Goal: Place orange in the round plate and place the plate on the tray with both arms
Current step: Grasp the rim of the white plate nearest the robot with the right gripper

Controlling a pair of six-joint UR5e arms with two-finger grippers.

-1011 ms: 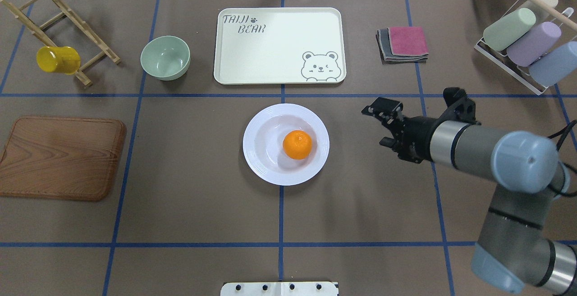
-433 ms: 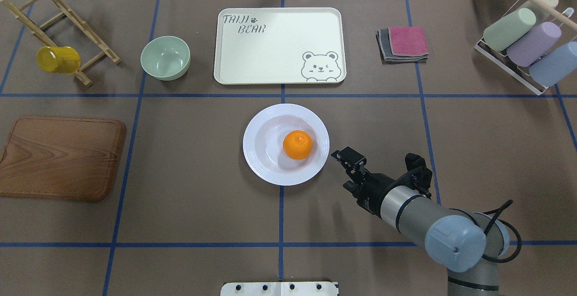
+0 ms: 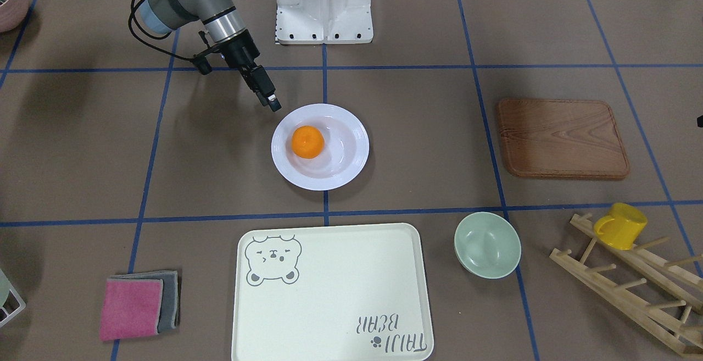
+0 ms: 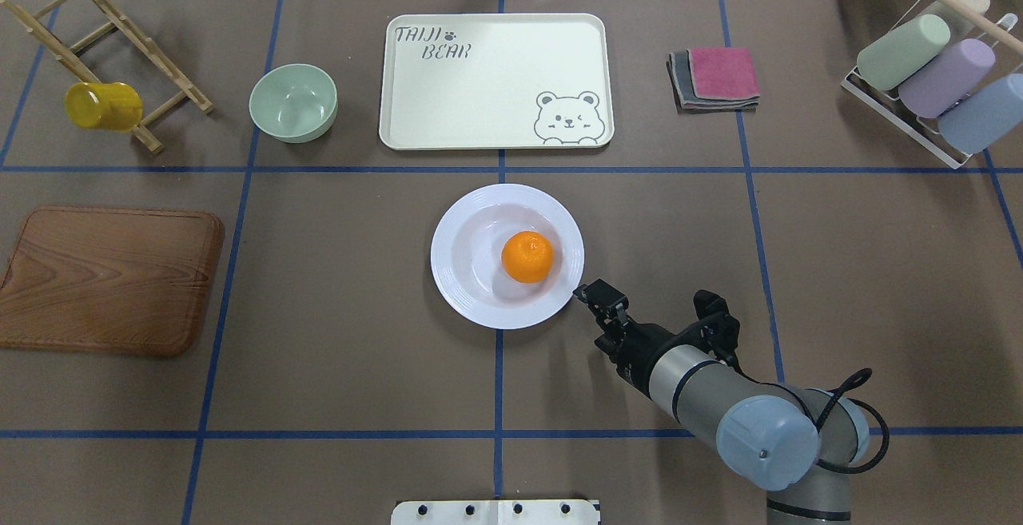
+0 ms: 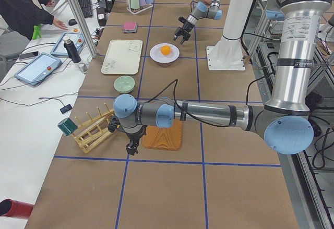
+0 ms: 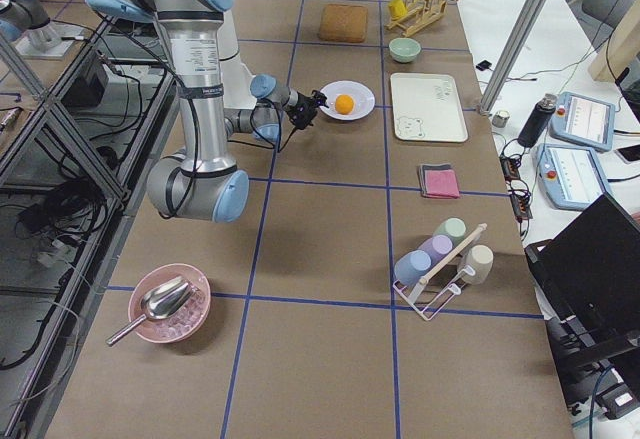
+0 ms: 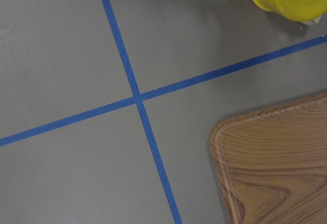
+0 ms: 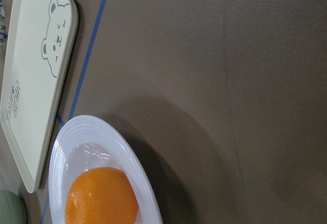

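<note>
The orange (image 4: pixel 527 256) lies in the well of the white round plate (image 4: pixel 470 257) at the table's middle, right of its centre. The cream bear tray (image 4: pixel 495 85) sits bare just beyond the plate. My right gripper (image 4: pixel 593 313) hangs low at the plate's near-right rim, open, holding nothing; from the front it (image 3: pixel 272 103) points at that rim. The right wrist view shows the orange (image 8: pixel 99 198), the plate's rim (image 8: pixel 143 183) and the tray (image 8: pixel 30 96). My left gripper (image 5: pixel 130 148) shows only from the left end, past the wooden board; it is open.
A pale-green bowl (image 4: pixel 292 101) stands left of the tray. A wooden board (image 4: pixel 108 277) lies at the left, a wooden rack with a yellow mug (image 4: pixel 104 105) behind it. Folded cloths (image 4: pixel 715 77) and a cup rack (image 4: pixel 935 77) are at the right.
My right arm has swung back toward the robot and leftward, bringing the open gripper from right of the plate to its near-right rim. Plate and orange have not moved.
</note>
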